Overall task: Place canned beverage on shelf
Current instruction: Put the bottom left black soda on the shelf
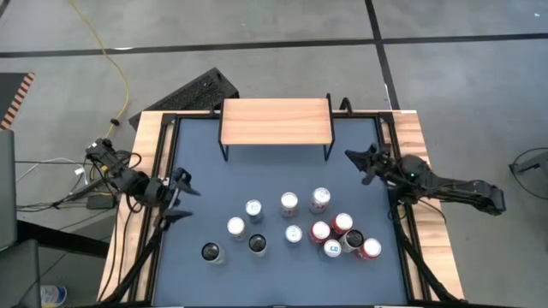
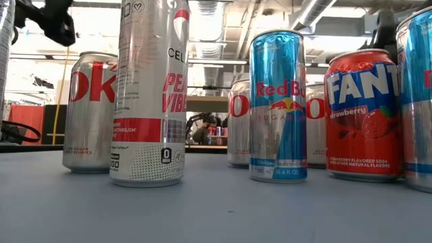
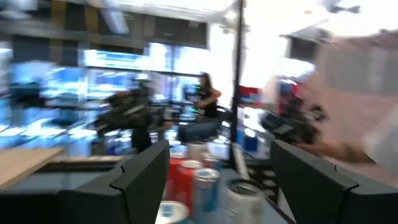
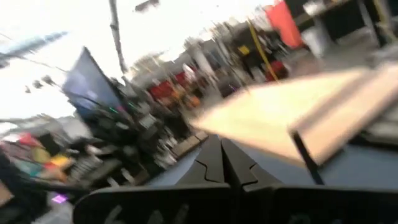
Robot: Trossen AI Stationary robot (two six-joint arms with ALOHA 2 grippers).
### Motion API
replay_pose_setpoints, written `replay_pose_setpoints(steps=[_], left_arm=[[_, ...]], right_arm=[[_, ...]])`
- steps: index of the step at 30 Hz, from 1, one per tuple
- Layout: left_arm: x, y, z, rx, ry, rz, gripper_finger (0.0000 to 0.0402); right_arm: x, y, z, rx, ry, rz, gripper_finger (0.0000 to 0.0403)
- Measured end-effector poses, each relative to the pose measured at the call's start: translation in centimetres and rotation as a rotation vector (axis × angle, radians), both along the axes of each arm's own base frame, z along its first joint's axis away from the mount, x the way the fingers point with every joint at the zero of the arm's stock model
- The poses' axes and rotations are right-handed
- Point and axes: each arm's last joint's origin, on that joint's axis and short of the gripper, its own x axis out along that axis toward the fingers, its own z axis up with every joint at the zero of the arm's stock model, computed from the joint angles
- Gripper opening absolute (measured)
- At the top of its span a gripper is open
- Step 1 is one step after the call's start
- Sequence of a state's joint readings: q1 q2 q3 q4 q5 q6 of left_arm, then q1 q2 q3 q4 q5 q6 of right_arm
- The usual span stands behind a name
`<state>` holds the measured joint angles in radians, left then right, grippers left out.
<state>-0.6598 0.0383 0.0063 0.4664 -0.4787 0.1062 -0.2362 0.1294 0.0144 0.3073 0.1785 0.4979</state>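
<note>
While nothing is held yet, about a dozen drink cans stand upright in a loose cluster on the dark table mat (image 1: 197,162), nearer the front edge. The shelf (image 1: 276,121), a low light-wood rack on thin black legs, stands bare at the back of the mat, well apart from the cans.

The left gripper (image 1: 178,198) hovers at the mat's left edge with its fingers spread wide, holding nothing. The right gripper (image 1: 358,163) hangs near the shelf's right end, fingers pressed together and empty.

From table height, a tall slim Celsius can (image 2: 148,91) stands closest, with a Red Bull can (image 2: 277,104) and a strawberry Fanta can (image 2: 362,113) beside it.

These cans look rigid, smooth and slippery, probably heavy if full, and the tall ones tip easily. A grip across the mid-body seems safest.
</note>
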Motion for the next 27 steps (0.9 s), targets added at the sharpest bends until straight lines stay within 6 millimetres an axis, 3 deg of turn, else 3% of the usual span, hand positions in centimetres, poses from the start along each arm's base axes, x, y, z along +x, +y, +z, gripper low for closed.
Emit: replay_pose_setpoints(steps=[3,10,17,23,27], left_arm=[[-0.1,0.3,0.3,-0.067,-0.013,0.047,0.0269],[-0.9,1.2,2.8,-0.174,-0.112,0.139,0.0269],[-1.7,2.2,5.0,-0.292,-0.105,0.278,0.0269],[-2.0,2.6,6.5,-0.308,-0.030,0.302,0.0269],[-2.3,3.0,7.7,-0.329,0.032,0.333,0.0269]], right_arm=[[-0.2,0.1,1.3,-0.019,-0.041,0.023,0.0000],[-1.5,0.5,6.7,-0.064,-0.162,0.054,0.0000],[-3.1,1.0,11.3,-0.163,-0.128,0.070,0.0000],[-2.6,0.9,14.4,-0.188,-0.072,0.061,0.0000],[-1.0,0.6,16.0,-0.174,0.059,0.068,0.0000]])
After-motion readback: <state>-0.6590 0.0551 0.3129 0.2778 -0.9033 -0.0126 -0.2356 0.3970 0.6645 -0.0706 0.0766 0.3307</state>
